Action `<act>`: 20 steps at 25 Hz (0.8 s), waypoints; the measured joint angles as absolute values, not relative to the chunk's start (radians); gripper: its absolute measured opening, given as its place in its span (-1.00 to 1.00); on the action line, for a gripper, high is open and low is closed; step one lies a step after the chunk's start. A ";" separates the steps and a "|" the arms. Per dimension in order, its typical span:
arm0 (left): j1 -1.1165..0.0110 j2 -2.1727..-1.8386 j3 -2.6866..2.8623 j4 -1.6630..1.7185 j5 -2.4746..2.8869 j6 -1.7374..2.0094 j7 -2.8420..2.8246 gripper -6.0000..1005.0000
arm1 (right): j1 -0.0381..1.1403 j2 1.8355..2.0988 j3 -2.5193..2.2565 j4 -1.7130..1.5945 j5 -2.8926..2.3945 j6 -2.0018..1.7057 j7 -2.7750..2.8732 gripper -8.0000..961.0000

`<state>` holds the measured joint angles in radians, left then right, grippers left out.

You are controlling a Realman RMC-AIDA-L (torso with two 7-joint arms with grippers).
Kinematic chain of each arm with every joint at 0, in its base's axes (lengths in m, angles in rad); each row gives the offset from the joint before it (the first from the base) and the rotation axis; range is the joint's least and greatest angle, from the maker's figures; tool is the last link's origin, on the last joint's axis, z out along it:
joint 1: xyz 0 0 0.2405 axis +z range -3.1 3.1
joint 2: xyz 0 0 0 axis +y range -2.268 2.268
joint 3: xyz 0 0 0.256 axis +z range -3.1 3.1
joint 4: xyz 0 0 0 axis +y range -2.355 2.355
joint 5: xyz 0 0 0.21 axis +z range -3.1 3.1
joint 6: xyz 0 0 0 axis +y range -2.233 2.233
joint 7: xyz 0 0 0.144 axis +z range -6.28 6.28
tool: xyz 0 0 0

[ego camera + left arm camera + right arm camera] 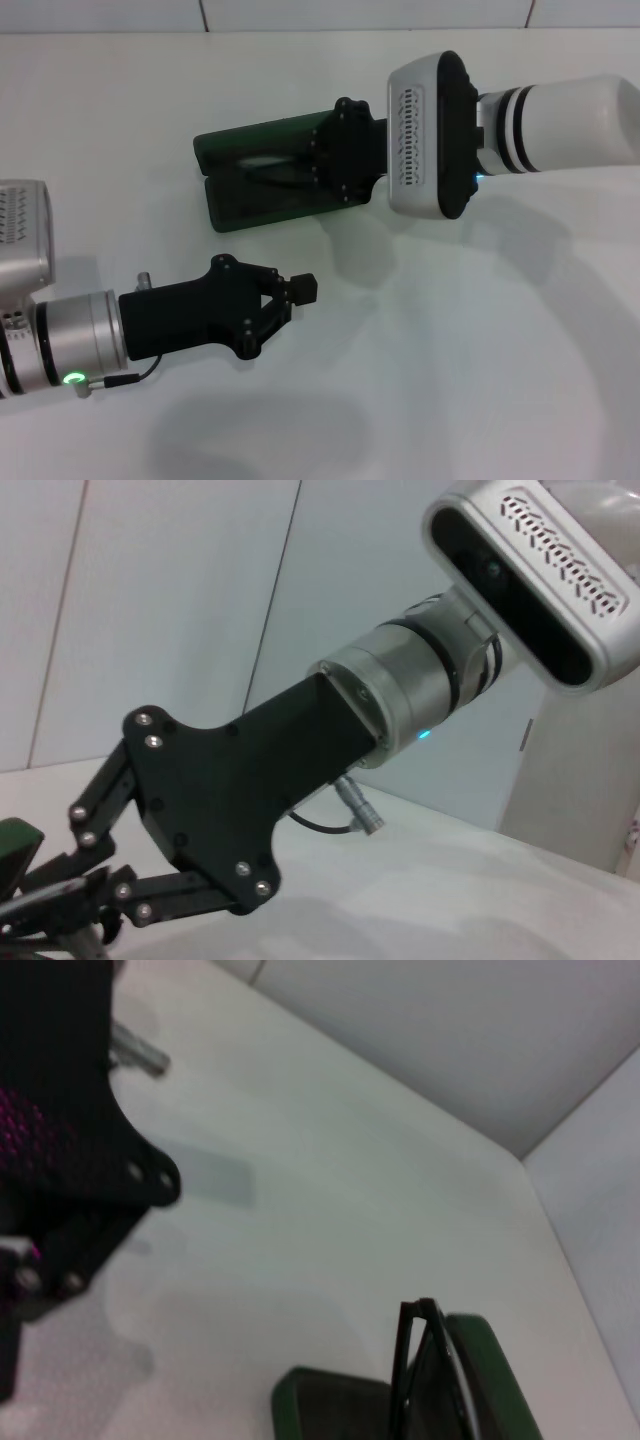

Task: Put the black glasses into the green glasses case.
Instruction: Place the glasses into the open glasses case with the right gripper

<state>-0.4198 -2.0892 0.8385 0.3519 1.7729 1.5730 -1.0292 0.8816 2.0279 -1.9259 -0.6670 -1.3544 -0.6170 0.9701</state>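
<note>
Since the near edge is where things start, the left gripper [303, 289] is seen low on the white table [480, 380], fingers brought together at the tips with nothing held, well apart from the case. Farther back, the green glasses case [255, 175] is laid open on the table, lid hinged up on its far side. The right gripper [322, 155] is reached in over the case's right end from the right side; whether its fingers are spread or pinched can't be told from the head view, since they're lost against the dark lining. In the right wrist view the black glasses [425, 1375] are seen standing up inside the case [490, 1370], the thin frame poking above the green rim. In the left wrist view the right gripper [70, 900] is shown close to the green edge [15, 842] of the case
</note>
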 joint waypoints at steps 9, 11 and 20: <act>-0.411 -2.089 0.841 0.355 1.775 1.574 -1.029 -0.99 | 0.898 2.028 -2.008 -0.662 -1.347 -0.525 0.969 -0.72; -0.413 -2.089 0.841 0.355 1.775 1.574 -1.029 -0.99 | 0.899 2.028 -2.010 -0.662 -1.346 -0.523 0.969 -0.72; -0.416 -2.089 0.841 0.352 1.775 1.574 -1.029 -0.99 | 0.906 2.028 -2.023 -0.666 -1.345 -0.500 0.969 -0.72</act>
<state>-0.4157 -2.0893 0.8406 0.3517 1.7749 1.5739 -1.0292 0.9057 2.0279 -2.0235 -0.6664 -1.3452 -0.4997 0.9694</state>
